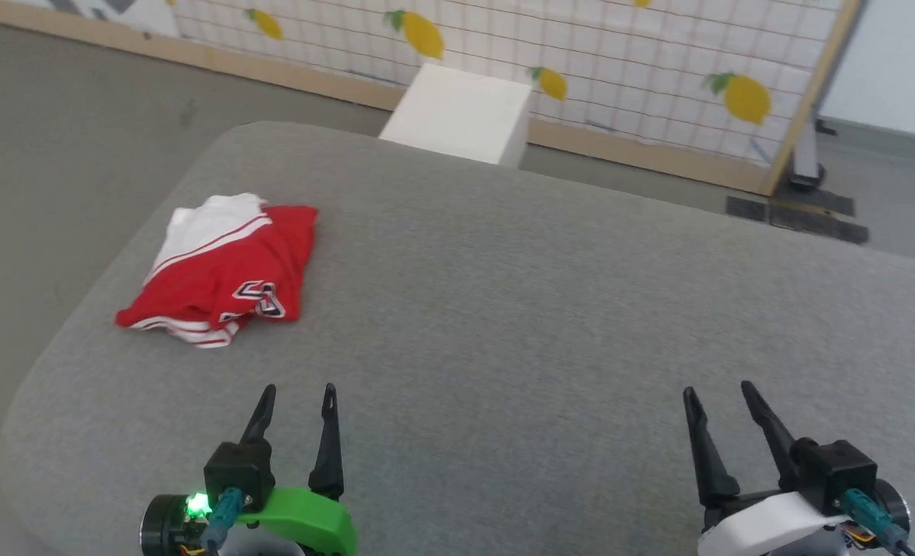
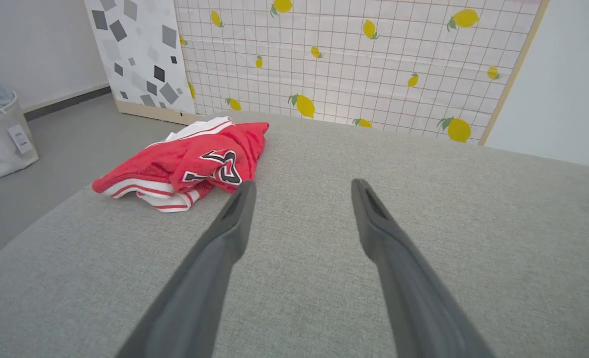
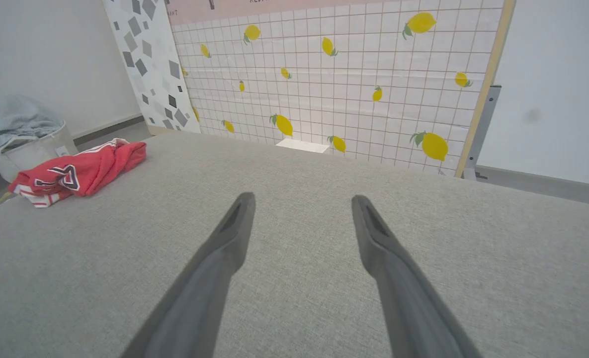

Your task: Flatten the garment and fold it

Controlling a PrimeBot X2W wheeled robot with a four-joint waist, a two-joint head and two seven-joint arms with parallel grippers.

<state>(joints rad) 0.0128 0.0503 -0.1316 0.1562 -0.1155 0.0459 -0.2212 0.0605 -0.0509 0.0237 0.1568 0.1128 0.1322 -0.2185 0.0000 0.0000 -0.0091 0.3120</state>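
The red-and-white jersey garment (image 1: pixel 225 270), soft crumpled cloth, lies by the far left corner of the grey cushioned platform (image 1: pixel 542 309), matt coarse-woven fabric. The left gripper (image 1: pixel 299 388) has matt dark plastic fingers (image 2: pixel 210 268) and a smooth green plastic cuff (image 1: pixel 314 521).

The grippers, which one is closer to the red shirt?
The left gripper, with the green band, sits nearer the red shirt. The right gripper, with the white band, is far off to the other side.
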